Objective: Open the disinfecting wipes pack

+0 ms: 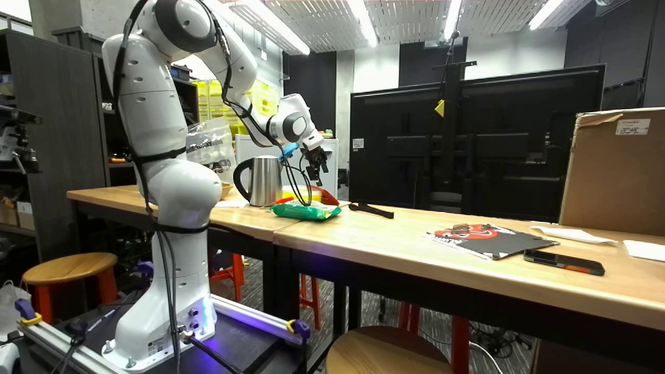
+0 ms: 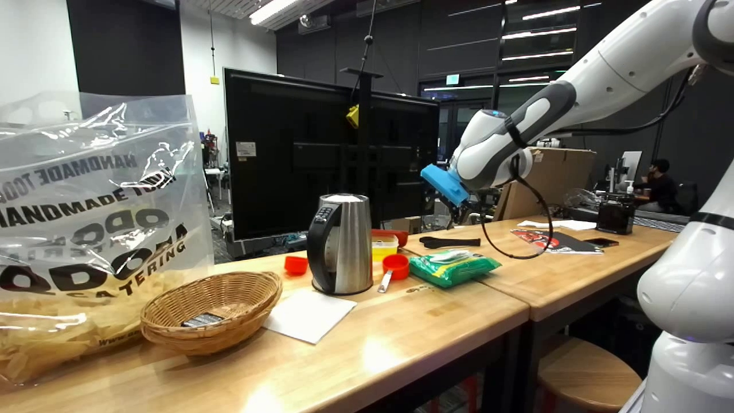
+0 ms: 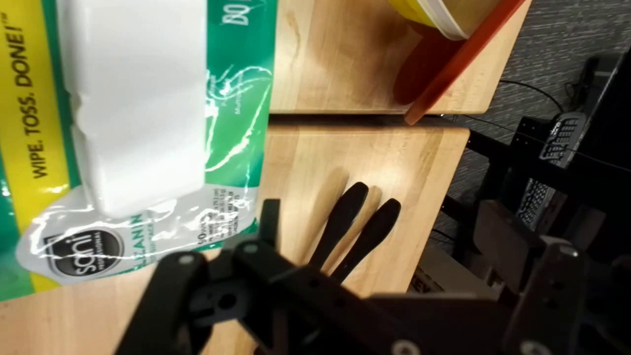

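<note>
- Where two wooden table surfaces (image 2: 424, 327) meet, the Sani wipes pack (image 2: 456, 268) lies across the seam, between the robot-side edge and the far edge; its white plastic lid (image 3: 140, 103) is down over the top.
- The Robotiq gripper (image 3: 389, 234) hangs above the surfaces, apart from the pack, its fingers (image 3: 268, 222) spread wide.
- Black tongs (image 3: 355, 224) lie on the surface to one side of the seam, near its far edge; in the wrist view they show between the fingers.
- On the surface across the seam, a yellow tub (image 2: 384, 248) stands near the far edge, by the corner at the seam. A red lid (image 3: 466, 64) is tilted just beside it; whether they touch cannot be told.
- A stainless-steel electric kettle (image 2: 355, 244) stands there too, with a red measuring cup (image 2: 395, 267) on each side in an exterior view.
- Farther from the seam come a white paper napkin (image 2: 312, 315), a wicker basket (image 2: 172, 344) holding a dark packet (image 2: 202, 320), and a clear QDOBA Catering bag (image 2: 97, 229) beside the basket.
- On the tongs' surface, a smartphone (image 1: 563, 262) lies just beside a flat black item with red print (image 1: 499, 243), on its robot-side edge.
</note>
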Controlling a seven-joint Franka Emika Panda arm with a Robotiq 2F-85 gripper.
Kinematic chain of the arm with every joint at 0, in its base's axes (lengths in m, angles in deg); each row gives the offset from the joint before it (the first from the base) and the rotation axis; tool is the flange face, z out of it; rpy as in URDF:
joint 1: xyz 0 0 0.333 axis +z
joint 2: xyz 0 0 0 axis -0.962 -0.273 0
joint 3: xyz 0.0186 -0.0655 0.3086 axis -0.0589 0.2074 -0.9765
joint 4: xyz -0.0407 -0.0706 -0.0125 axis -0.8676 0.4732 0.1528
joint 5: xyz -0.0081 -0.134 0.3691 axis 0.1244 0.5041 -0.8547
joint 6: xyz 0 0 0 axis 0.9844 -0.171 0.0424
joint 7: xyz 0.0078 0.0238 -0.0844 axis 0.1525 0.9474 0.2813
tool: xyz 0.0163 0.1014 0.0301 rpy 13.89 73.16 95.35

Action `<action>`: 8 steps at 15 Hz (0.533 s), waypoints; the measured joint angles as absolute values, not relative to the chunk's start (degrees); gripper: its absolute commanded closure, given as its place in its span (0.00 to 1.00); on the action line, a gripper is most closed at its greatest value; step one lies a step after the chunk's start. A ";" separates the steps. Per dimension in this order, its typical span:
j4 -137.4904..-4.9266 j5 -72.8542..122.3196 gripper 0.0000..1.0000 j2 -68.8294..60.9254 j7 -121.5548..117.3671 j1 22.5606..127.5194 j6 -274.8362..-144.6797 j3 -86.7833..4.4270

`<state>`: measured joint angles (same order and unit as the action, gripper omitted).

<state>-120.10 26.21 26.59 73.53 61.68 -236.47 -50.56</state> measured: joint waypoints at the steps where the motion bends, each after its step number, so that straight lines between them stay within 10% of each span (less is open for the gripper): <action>1: -118.71 26.21 0.00 25.44 73.10 61.77 -236.46 -50.53; 8: -113.90 24.56 0.00 21.96 72.84 63.24 -229.49 -49.65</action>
<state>-113.90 24.56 21.96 72.84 63.24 -229.49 -49.65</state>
